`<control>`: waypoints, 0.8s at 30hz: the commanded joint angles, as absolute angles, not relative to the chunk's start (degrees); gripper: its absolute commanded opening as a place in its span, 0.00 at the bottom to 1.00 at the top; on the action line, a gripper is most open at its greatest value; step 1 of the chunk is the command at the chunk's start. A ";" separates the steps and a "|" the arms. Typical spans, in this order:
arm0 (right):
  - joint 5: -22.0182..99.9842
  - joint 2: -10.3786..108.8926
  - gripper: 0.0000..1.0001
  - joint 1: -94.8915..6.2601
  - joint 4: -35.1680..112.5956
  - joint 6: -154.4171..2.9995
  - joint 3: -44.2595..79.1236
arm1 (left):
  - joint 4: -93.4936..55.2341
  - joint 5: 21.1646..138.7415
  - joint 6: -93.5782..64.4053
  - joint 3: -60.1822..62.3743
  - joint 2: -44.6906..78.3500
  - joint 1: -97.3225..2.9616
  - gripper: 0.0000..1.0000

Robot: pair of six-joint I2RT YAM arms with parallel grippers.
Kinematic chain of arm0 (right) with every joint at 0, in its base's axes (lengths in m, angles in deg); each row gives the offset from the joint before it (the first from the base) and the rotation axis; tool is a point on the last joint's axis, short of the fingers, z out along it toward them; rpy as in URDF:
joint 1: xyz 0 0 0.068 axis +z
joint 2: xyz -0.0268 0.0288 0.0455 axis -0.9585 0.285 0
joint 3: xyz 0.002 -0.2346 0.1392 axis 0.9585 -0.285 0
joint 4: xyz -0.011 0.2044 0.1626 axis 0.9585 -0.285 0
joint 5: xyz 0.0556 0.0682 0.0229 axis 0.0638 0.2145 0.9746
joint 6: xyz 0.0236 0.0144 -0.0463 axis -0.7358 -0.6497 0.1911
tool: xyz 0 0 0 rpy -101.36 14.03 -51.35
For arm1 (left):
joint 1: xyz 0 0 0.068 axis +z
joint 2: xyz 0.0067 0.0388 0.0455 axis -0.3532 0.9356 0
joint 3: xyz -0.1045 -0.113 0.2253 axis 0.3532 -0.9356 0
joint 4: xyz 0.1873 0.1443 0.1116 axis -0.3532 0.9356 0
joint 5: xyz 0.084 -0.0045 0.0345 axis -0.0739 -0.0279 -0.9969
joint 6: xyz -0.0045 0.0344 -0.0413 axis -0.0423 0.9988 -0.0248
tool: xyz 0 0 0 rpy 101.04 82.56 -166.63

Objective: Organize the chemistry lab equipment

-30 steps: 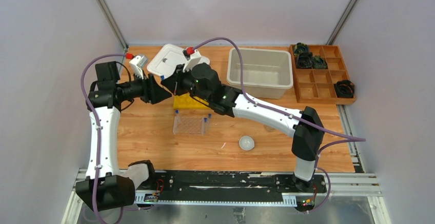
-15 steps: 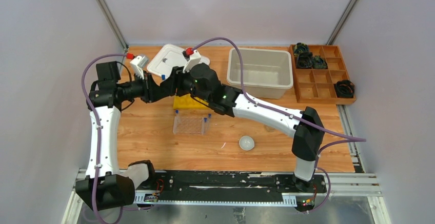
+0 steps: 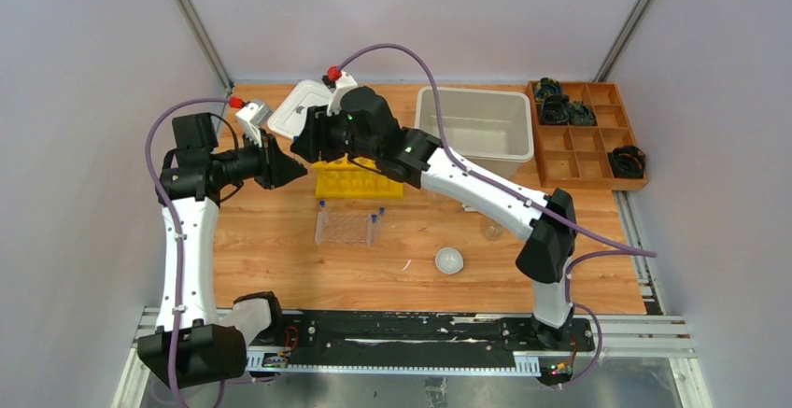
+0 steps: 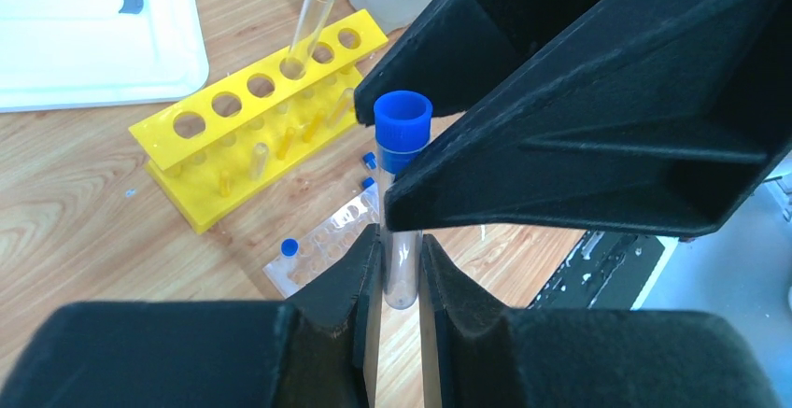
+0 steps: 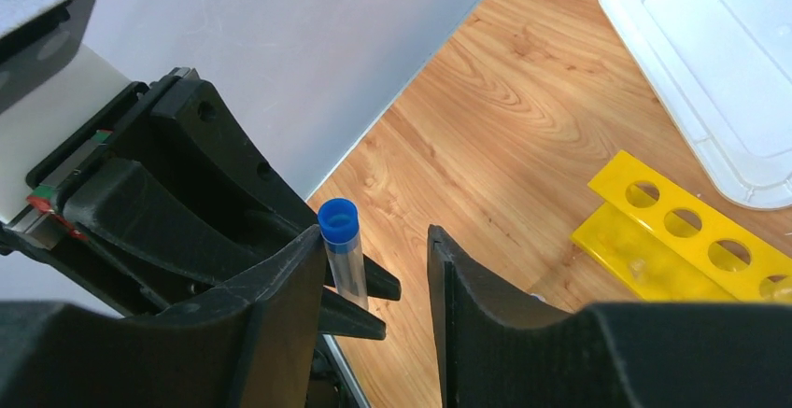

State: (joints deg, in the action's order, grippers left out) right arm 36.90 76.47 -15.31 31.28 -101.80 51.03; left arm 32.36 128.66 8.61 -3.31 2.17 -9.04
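a robot lab cell: plain pale walls enclose a wooden table holding a yellow tube rack.

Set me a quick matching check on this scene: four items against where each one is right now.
Items
1. clear tube with a blue cap
2. yellow plastic tube rack
3. small white round dish
4. brown wooden compartment tray

Places
A. far right edge of the wooden table
B. between the jaws of the left gripper
C. near side, right of the clear plastic tube rack
D. just beyond that clear rack

Pairs: 1-B, 2-D, 3-C, 4-A
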 commanded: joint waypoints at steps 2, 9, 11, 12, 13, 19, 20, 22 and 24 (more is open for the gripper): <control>40.81 78.98 0.46 -15.99 26.09 -99.41 56.12 | 31.49 129.97 9.39 -3.44 1.23 -9.26 0.03; 42.61 81.00 0.33 -17.15 24.27 -99.14 59.33 | 31.49 130.14 9.69 -3.82 1.05 -9.34 0.00; 43.03 81.20 0.28 -17.49 24.08 -99.01 59.55 | 31.49 130.11 9.81 -3.97 0.90 -9.34 0.00; 43.26 81.32 0.25 -17.66 23.96 -98.92 59.63 | 31.49 129.99 9.82 -4.01 0.87 -9.34 0.00; 43.50 81.36 0.22 -17.71 23.93 -98.79 59.70 | 31.49 129.90 9.84 -4.01 0.90 -9.34 0.00; 43.08 80.91 0.00 -17.84 23.13 -95.99 59.65 | 31.49 128.72 9.05 -3.86 0.93 -9.34 0.37; 42.33 80.40 0.00 -17.87 23.00 -95.11 59.27 | 31.49 128.04 8.74 -3.80 0.88 -9.34 0.57; 40.01 78.99 0.00 -17.88 22.96 -93.13 57.81 | 31.53 126.26 8.03 -3.47 0.63 -9.34 0.89; 37.40 77.05 0.00 -17.88 23.21 -91.02 55.46 | 31.58 124.10 7.57 -3.03 0.30 -9.34 1.00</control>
State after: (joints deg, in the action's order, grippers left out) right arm 42.41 80.51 -16.87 24.17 -96.31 57.67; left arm 32.21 127.35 8.41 -3.94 1.87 -9.22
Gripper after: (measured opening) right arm 0.171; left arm 0.934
